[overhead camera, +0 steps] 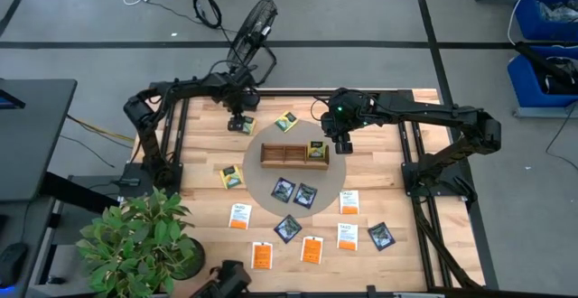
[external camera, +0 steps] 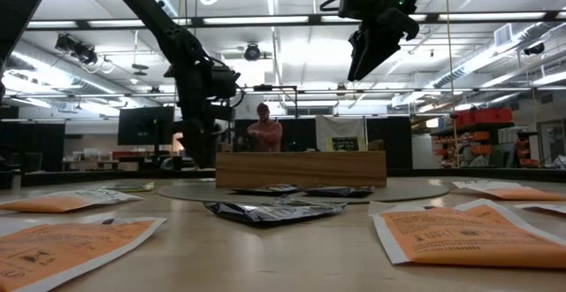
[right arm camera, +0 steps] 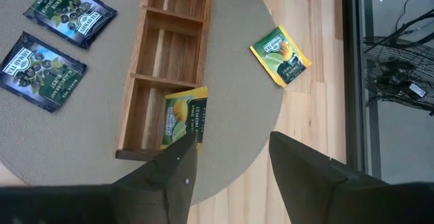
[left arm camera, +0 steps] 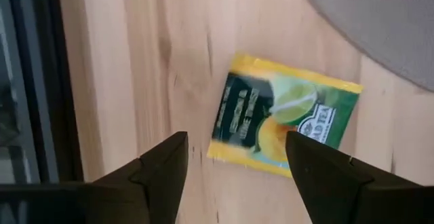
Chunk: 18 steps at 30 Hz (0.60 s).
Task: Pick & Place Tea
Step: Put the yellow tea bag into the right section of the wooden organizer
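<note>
- The left gripper hangs over a yellow-green tea packet that lies flat on the bare wood of the counter, just off the far-left edge of the grey round mat and on the far-left side of the wooden tray.
- In the left wrist view its jaws stand apart with nothing between them; the packet lies just ahead of them, mostly in line with the gap, though its green end runs past one fingertip.
- The packet's longer side runs roughly across the gap and is tilted, so it does not lie square to the fingers. A pinch would probably need the wrist turned, or one edge taken.
- The right gripper is raised above the right end of the tray, jaws also released and holding nothing.
- Directly ahead of it, a yellow lemon packet sits in the tray's right end compartment, propped on a slant with one corner over the wall. The other two compartments look empty.
- A second yellow-green packet lies at the mat's edge beyond the tray, between the two arms.
- Of the packets beyond the tray, the left arm is clearly nearer the one under it, while the right arm is nearer the tray.
- Dark blue packets lie on the mat on the tray's near side, and orange-and-white ones lie spread over the near part of the counter.
</note>
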Tool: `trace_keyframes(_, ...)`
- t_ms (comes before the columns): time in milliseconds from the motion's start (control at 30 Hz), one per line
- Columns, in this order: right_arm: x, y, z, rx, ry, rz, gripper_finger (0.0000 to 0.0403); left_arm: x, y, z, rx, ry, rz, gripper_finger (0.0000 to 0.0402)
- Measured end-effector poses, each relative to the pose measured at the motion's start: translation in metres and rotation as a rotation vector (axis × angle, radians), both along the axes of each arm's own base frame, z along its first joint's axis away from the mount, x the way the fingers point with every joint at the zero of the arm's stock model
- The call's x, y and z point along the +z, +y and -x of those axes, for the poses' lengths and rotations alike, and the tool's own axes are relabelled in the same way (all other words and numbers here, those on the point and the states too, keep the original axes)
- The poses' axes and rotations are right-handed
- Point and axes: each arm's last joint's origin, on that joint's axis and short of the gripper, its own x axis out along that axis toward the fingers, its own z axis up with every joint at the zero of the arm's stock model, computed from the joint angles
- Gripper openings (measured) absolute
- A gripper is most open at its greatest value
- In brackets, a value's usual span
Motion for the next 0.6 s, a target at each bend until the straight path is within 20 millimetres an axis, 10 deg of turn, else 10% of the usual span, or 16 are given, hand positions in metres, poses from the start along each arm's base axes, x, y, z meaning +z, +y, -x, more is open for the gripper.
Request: trace_keyframes(600, 0.0, 0.001, -0.001, 0.014, -0.01, -0.02, 0.0194, -0.027, 0.0, -0.007, -0.08, 0.073, 0.028, 0.0249)
